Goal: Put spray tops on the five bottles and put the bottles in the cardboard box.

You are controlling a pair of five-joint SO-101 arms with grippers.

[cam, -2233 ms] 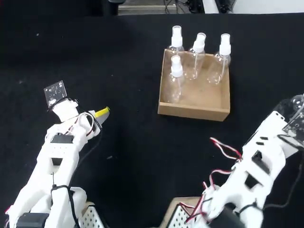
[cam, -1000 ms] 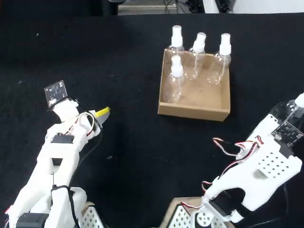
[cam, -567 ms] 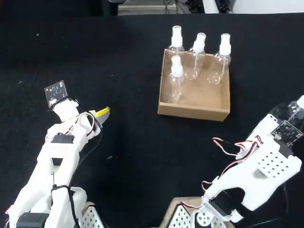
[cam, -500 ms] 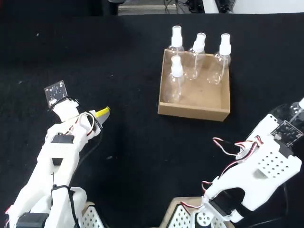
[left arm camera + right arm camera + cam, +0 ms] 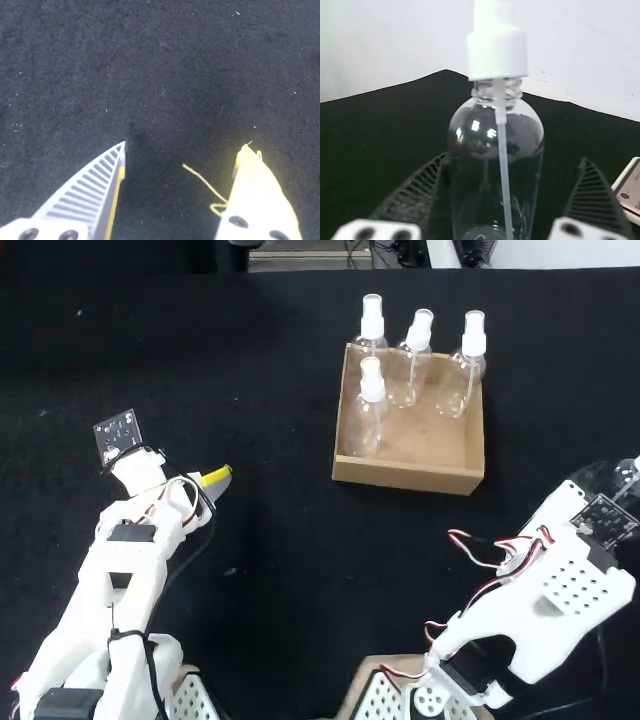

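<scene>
1. Midway between the near and far edges on the left side, the left gripper (image 5: 184,147) hangs just over the bare black worktop (image 5: 280,390). Its jaws are spread and hold nothing. A loose yellow thread (image 5: 205,187) trails from one tip.
2. By the worktop's right edge the fifth bottle (image 5: 495,145) stands upright with a spray top (image 5: 497,47) on its neck. The right gripper (image 5: 512,160) sits around it with jaws apart. One finger is at or nearly at the clear body and the other is plainly off it, so nothing is clamped.
3. Capping looks finished, and the step in hand is grasping this last bottle. The next move calls for closing squarely on the body, then lifting it straight up before any sideways travel.
4. Farther off, right of centre toward the far edge, the cardboard box (image 5: 408,472) holds four bottles (image 5: 368,410). Three stand along its far wall and one in its near-left corner. The near-right part of the box floor is free.
5. The bottle is close to the right edge, so a one-sided nudge could tip it off. Between the bottle and the box lies bare cloth. The carry must clear the box's near wall and stay off the white tops.
</scene>
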